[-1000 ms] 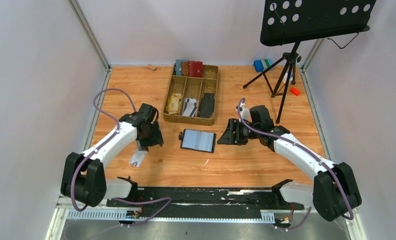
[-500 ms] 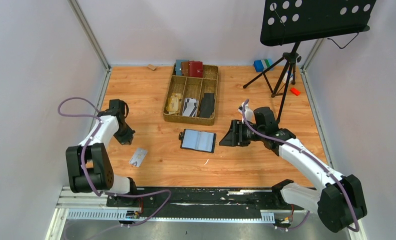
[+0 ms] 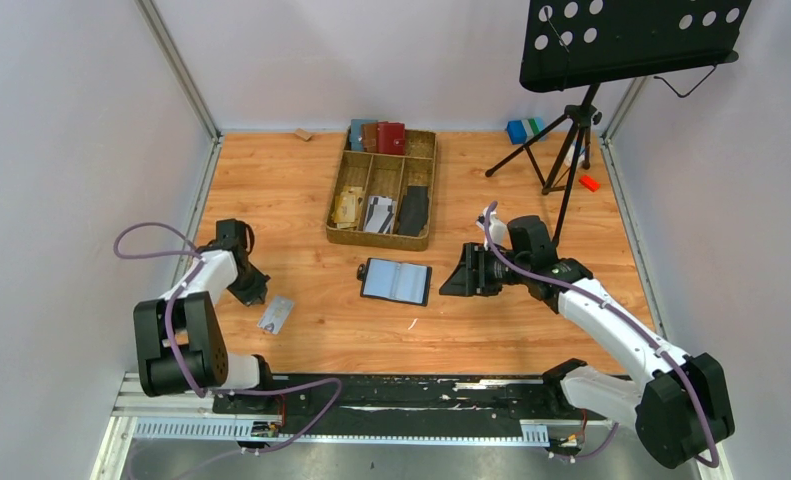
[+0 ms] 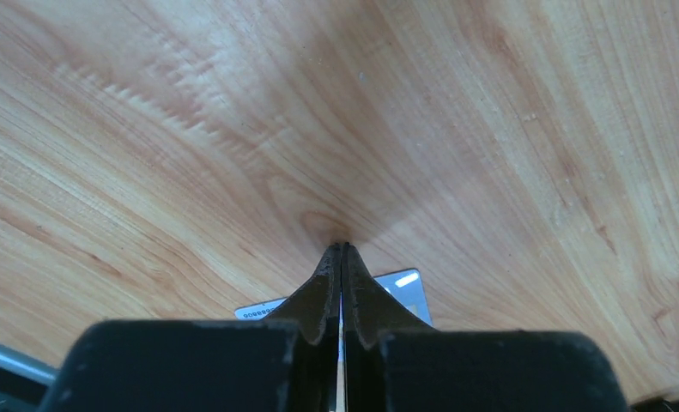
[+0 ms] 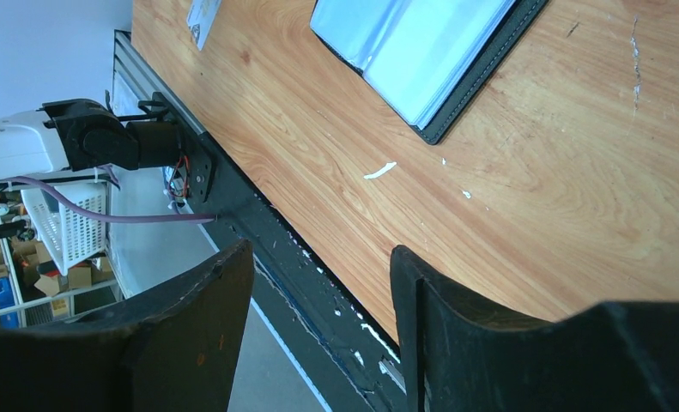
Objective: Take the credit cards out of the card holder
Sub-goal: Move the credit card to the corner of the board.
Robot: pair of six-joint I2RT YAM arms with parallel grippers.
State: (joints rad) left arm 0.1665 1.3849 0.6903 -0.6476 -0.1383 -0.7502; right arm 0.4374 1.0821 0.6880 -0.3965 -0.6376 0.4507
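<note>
The black card holder (image 3: 396, 281) lies open on the table, its grey-blue sleeve pages (image 5: 413, 47) facing up. One whitish credit card (image 3: 277, 314) lies flat to its left, apart from it. My left gripper (image 3: 254, 292) sits just left of that card, shut with nothing in it. In the left wrist view the closed left gripper (image 4: 342, 251) points at bare wood, and the credit card (image 4: 404, 290) shows behind the fingers. My right gripper (image 3: 453, 280) hovers just right of the holder, open and empty. In its own view the right gripper (image 5: 318, 262) is tilted towards the table's near edge.
A wicker tray (image 3: 381, 238) behind the holder contains red, brown and blue wallets (image 3: 377, 136), loose cards (image 3: 378, 213) and a long black flat piece (image 3: 413, 210). A music stand (image 3: 571, 150) occupies the back right, with a blue block (image 3: 519, 130) and a small red piece (image 3: 589, 183) near its legs.
My left gripper has drawn back leftwards from over the lone card and closed empty. The card stays flat on the table. The right arm has barely moved.
</note>
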